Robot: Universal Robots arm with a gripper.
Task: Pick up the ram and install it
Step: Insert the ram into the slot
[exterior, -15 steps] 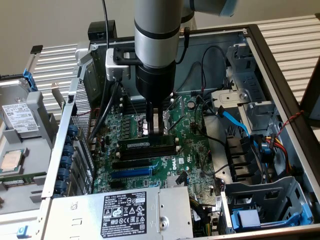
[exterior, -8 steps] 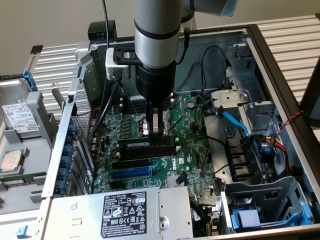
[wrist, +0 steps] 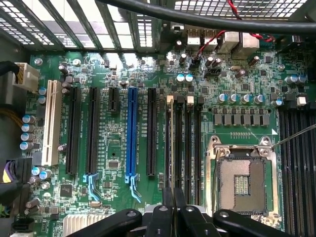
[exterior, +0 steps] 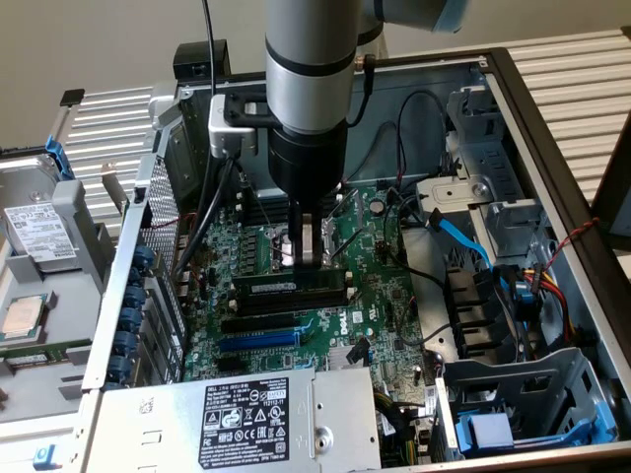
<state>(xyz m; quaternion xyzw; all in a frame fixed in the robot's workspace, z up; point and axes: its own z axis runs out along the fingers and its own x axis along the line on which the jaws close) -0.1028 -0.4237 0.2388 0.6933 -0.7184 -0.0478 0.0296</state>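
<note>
Now my fingers (exterior: 310,246) are pinched nearly closed on the ram (exterior: 292,285), which sits upright over the memory slots (wrist: 183,148). If it's tilted or offset, pressing could jam it.

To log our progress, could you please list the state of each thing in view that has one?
ram: held by the end effector, upright over the memory slots; whether it is seated cannot be told.
end effector: shut on the ram.
CPU socket: empty, uncovered.
blue expansion slot: empty.
computer case: side open.
</note>
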